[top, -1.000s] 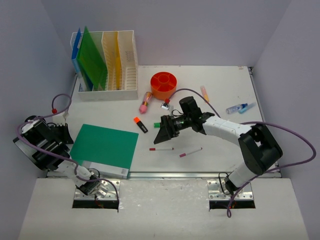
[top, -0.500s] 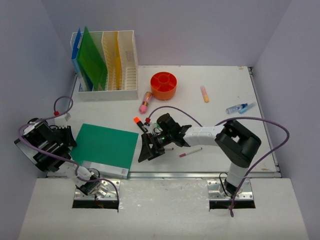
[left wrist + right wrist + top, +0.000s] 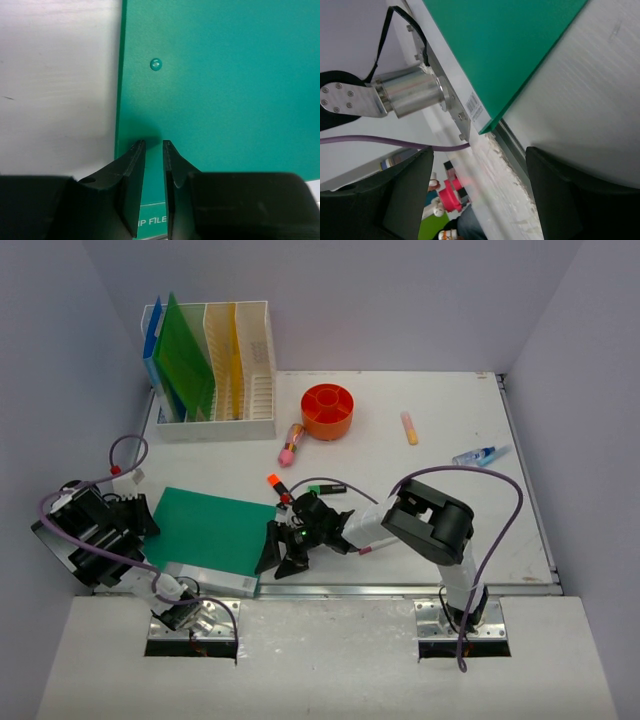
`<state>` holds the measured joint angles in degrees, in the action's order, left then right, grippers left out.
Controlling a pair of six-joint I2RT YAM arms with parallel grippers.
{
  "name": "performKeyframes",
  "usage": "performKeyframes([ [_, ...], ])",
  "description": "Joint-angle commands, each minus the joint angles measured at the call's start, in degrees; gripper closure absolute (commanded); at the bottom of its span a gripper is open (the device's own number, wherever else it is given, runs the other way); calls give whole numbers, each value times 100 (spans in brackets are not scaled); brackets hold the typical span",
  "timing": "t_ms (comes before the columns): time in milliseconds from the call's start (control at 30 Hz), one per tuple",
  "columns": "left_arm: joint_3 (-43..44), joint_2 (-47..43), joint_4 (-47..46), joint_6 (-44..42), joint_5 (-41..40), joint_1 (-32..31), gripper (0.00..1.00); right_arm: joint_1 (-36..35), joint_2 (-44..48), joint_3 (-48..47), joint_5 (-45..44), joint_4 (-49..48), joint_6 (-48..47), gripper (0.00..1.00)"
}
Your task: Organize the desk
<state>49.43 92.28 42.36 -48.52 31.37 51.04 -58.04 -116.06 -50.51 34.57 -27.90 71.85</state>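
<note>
Squarely at the centre, the white table (image 3: 440, 500), shut in by pale lavender walls (image 3: 560, 330), with a metal rail (image 3: 400, 590) along the front edge. Widest open room across the middle and the right half, out toward the right wall.

At the front left, a green folder (image 3: 208, 530) lying flat, its white spine along the front, right against the rail. White lettering on the folder's lower strip, partly hidden by the jaws, with only "P FILE" readable. A barcode label (image 3: 474, 111) on the folder's white spine, digits too small to read.

Left gripper (image 3: 154, 145) low over the folder, just inside its left edge, jaws almost together with only a thin slit between. Right gripper (image 3: 277, 558) at the folder's front right corner, close to the rail, jaws spread wide apart.

Farther out, an orange-capped marker (image 3: 277, 485) near the folder's far right corner, then a pink highlighter (image 3: 292, 443) beside a round orange caddy (image 3: 328, 410), its contents not discernible. Well apart to the right, a pale orange highlighter (image 3: 409, 427) and a blue pen (image 3: 475, 455) near the right edge.

In the far left corner, a white slotted rack (image 3: 258, 390) holding upright sheets: blue (image 3: 152, 340), green (image 3: 185, 355) and yellow (image 3: 237, 365).
</note>
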Motion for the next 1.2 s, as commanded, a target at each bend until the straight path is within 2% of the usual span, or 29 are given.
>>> performKeyframes([
  [0, -201, -189, -130, 9, 82, 31, 81, -104, -371, -258, -436, -508, 679, 24],
  [333, -424, -492, -37, 53, 147, 43, 81, -264, -1068, -764, -662, -703, 1258, 30],
  [533, -613, -615, 35, 26, 224, 43, 81, -269, -1347, -783, -566, -1473, 1861, 57],
  [633, -619, -606, 123, -17, 284, 46, 83, -258, -1342, -662, -575, -1842, 2085, 67],
  [700, -615, -616, 176, -58, 311, 38, 85, -220, -1255, -546, -608, -1947, 2124, 70],
  [967, -442, -472, 913, -784, 687, 37, 94, 38, -1138, -311, -768, -2316, 2017, 72],
  [1167, -325, -75, 1369, -1153, 780, 29, 98, 172, -1239, -363, -929, -2348, 1815, 69],
])
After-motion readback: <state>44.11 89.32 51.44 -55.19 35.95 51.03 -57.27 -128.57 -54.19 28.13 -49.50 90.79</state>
